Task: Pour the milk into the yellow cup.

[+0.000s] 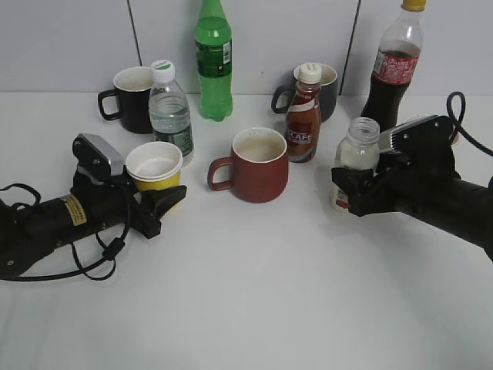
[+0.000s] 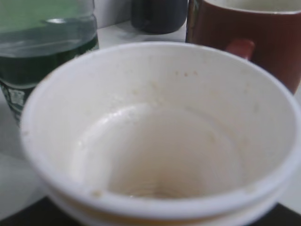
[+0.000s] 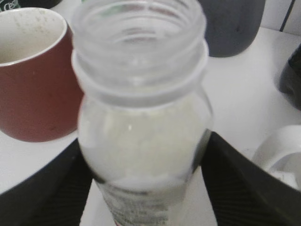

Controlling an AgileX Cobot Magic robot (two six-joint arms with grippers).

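The yellow cup (image 1: 157, 182) stands upright at the left of the table, white inside and empty. It fills the left wrist view (image 2: 160, 141). My left gripper (image 1: 159, 202) lies low on the table, its jaws shut on the cup's lower part. The milk bottle (image 1: 359, 150), capless and holding white liquid, stands upright at the right. In the right wrist view (image 3: 141, 136) both black fingers press its sides. My right gripper (image 1: 348, 193) is shut on the bottle's lower half. The bottle rests on the table.
A dark-red mug (image 1: 259, 166) stands between cup and milk. Behind are a water bottle (image 1: 169, 112), a black mug (image 1: 132, 99), a green bottle (image 1: 213, 62), a brown coffee bottle (image 1: 303, 116), a dark grey mug (image 1: 330, 91) and a cola bottle (image 1: 393, 69).
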